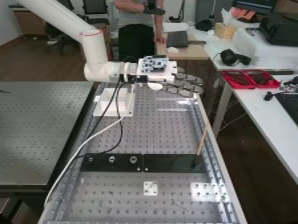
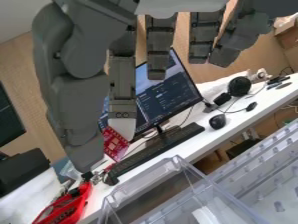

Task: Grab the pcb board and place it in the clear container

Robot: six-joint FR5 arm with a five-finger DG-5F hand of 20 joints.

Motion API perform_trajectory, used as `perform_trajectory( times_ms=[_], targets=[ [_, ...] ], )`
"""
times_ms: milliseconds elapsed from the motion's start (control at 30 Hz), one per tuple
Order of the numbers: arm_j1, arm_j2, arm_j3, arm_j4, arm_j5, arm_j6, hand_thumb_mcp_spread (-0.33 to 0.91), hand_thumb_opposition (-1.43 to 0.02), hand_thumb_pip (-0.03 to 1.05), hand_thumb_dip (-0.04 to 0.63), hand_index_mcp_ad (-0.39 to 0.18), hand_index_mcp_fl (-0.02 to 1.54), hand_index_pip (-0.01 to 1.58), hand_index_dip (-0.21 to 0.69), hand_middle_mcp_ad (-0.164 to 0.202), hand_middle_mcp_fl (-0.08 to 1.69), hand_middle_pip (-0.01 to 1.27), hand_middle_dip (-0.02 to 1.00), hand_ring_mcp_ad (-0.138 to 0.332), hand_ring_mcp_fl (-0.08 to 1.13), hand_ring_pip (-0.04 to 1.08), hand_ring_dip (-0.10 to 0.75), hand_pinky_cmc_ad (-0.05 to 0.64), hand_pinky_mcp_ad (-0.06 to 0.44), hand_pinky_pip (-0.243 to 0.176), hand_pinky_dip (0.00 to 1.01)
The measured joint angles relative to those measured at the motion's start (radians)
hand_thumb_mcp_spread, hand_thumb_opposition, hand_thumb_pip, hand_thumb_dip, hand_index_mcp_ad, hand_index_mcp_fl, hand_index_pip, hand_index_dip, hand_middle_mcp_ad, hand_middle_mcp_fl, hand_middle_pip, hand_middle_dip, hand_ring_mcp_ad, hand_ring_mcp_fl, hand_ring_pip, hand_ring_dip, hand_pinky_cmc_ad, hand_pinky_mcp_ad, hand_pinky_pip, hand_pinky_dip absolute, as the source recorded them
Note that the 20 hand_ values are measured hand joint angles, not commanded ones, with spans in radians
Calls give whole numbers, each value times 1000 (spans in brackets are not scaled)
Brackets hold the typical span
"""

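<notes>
High view: hand (image 1: 183, 86) hangs over far end of perforated bench (image 1: 166, 135). Wrist view: hand (image 2: 78, 95) is empty; red pcb board (image 2: 115, 145) lies on the desk beyond a finger (white-tipped, that one); clear container (image 2: 142, 182) lies apart from board.

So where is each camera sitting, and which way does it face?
High view: fixed above the bench's near end, looking down along it at a slant; the white arm and hand show.
Wrist view: on the arm's wrist, looking past the hand and over the clear container towards the desk and monitor.
Shared: the hand, bench and desk.
</notes>
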Motion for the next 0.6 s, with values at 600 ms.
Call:
perform_trajectory(
  times_ms=[600],
  targets=[
    [34, -85, 40, -32, 36, 58, 609, -885, 347, 218, -138, 586, 1265, 267, 19, 202, 134, 157, 180, 63, 94, 49, 312, 138, -42, 192]
  ],
)
